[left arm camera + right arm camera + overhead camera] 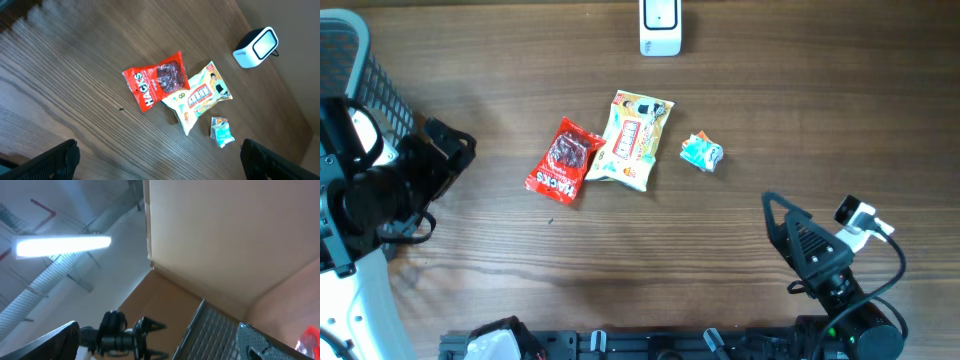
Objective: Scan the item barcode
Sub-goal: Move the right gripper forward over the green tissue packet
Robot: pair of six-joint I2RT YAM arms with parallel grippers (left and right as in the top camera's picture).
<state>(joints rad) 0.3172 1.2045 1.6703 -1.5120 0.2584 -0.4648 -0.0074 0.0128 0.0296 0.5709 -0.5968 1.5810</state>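
Three items lay mid-table, apart from the white scanner (660, 27): the red HACKS packet (565, 160) touching the yellow snack pouch (632, 141), with the small teal packet (701, 152) near them. All looked light, soft and slippery (no barcode showed), probably best pinched at a crimped end seam. The left gripper (160, 162) and right gripper (157, 342) stood wide open, empty.

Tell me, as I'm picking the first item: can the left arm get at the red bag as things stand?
Probably yes. The red bag lies flat on the table, nearest the left gripper, which is open with nothing between them. Only the yellow bag touches its far side.
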